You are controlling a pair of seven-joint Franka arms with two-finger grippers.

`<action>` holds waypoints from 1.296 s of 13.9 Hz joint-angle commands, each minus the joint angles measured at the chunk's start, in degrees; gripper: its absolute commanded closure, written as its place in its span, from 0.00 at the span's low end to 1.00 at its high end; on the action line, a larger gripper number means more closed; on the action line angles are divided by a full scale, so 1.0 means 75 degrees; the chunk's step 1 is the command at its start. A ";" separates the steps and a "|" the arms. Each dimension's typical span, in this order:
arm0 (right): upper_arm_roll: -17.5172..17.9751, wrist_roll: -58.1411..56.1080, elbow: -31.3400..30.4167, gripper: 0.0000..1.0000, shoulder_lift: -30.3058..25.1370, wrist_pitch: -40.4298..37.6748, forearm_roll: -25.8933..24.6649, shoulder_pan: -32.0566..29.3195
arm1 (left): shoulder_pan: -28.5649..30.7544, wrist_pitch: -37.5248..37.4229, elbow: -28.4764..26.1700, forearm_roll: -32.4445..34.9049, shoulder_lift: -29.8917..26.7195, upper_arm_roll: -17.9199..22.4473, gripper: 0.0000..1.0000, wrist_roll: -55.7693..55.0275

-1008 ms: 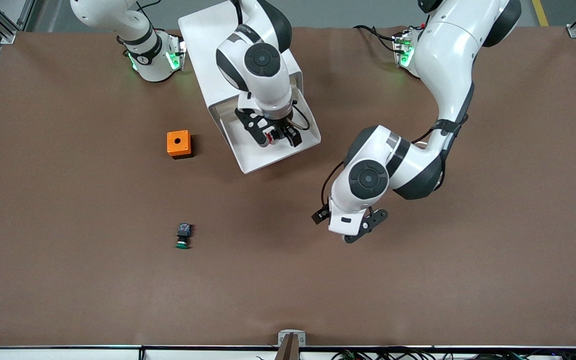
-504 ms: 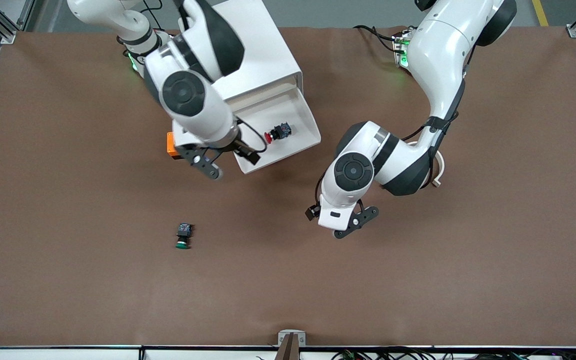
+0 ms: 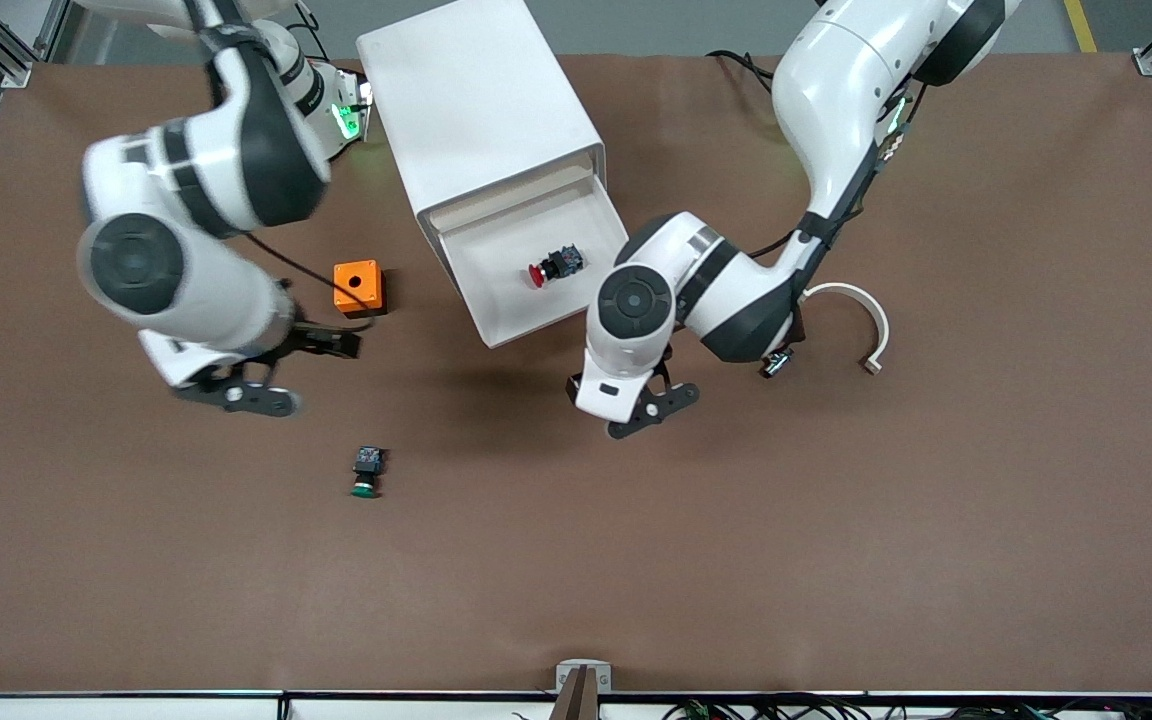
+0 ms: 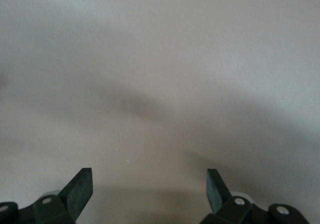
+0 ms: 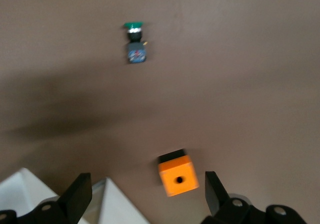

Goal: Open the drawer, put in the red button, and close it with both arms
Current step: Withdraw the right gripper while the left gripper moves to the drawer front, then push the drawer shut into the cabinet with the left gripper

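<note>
Right gripper (image 3: 281,372) empty, fingers apart, above bare table near orange block (image 3: 358,287). Left gripper (image 3: 636,405) also spread, empty, over table just off drawer (image 3: 604,302) front. Red button (image 3: 554,265) lies inside open drawer. Opening, placing look done; closing drawer with both arms left. Green button (image 3: 366,470) untouched.

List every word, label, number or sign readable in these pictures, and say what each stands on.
None can be read.
The white drawer cabinet, orange box, red button and green button show no lettering.
Small markings near the right arm's base: too small to read.
</note>
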 commanded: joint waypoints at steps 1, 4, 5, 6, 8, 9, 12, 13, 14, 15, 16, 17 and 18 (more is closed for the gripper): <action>0.0168 -0.1296 -0.0078 0.00 -0.0488 -0.0165 -0.0181 -0.0831 | -0.0365 0.0081 -0.0145 0.0201 -0.0038 0.0009 0.00 -0.0055; 0.0168 -0.2035 -0.0089 0.00 -0.0839 -0.0387 -0.0252 -0.1546 | -0.0869 0.0081 -0.0169 0.0178 -0.0038 0.0021 0.00 -0.0055; 0.0168 -0.2374 -0.0089 0.00 -0.0933 -0.0423 -0.0252 -0.1804 | -0.0975 0.0081 -0.0169 0.0166 -0.0026 0.0021 0.00 -0.0067; 0.0168 -0.2842 -0.0101 0.00 -0.1015 -0.0469 -0.0252 -0.2050 | -0.1046 0.0081 -0.0158 0.0108 -0.0038 0.0021 0.00 -0.0183; 0.0168 -0.3337 -0.0089 0.00 -0.1110 -0.0470 -0.0263 -0.2461 | -0.1209 0.0081 -0.0169 0.0061 -0.0026 -0.0002 0.00 -0.0429; 0.0168 -0.3350 -0.0089 0.00 -0.1145 -0.0493 -0.0263 -0.2555 | -0.1303 0.0081 -0.0181 0.0014 -0.0026 -0.0014 0.00 -0.0465; 0.0180 -0.3327 0.0120 0.00 -0.1134 -0.0727 -0.0602 -0.2580 | -0.1386 0.0034 -0.0275 -0.0149 -0.0049 -0.0119 0.00 -0.0629; 0.0180 -0.3234 0.0226 0.00 -0.1133 -0.0762 -0.0580 -0.2580 | -0.1386 0.0022 -0.0321 -0.0348 -0.0050 -0.0155 0.00 -0.0687; 0.0180 -0.3221 0.0250 0.00 -0.1099 -0.0879 -0.0580 -0.2580 | -0.1386 0.0011 -0.0345 -0.0547 -0.0050 -0.0155 0.00 -0.0746; 0.0180 -0.3221 0.0274 0.00 -0.1087 -0.0892 -0.0603 -0.2580 | -0.1386 -0.0001 -0.0426 -0.0711 -0.0084 -0.0167 0.00 -0.0781; 0.0180 -0.3233 0.0320 0.00 -0.1075 -0.0892 -0.0592 -0.2591 | -0.1409 -0.0001 -0.0485 -0.0898 -0.0096 -0.0167 0.00 -0.0828; 0.0180 -0.3233 0.0414 0.00 -0.1075 -0.0892 -0.0603 -0.2580 | -0.1444 -0.0001 -0.0509 -0.1098 -0.0085 -0.0167 0.00 -0.0852; 0.0169 -0.3233 0.0472 0.00 -0.1075 -0.0892 -0.0603 -0.2591 | -0.1468 -0.0001 -0.0556 -0.1262 -0.0085 -0.0167 0.00 -0.0852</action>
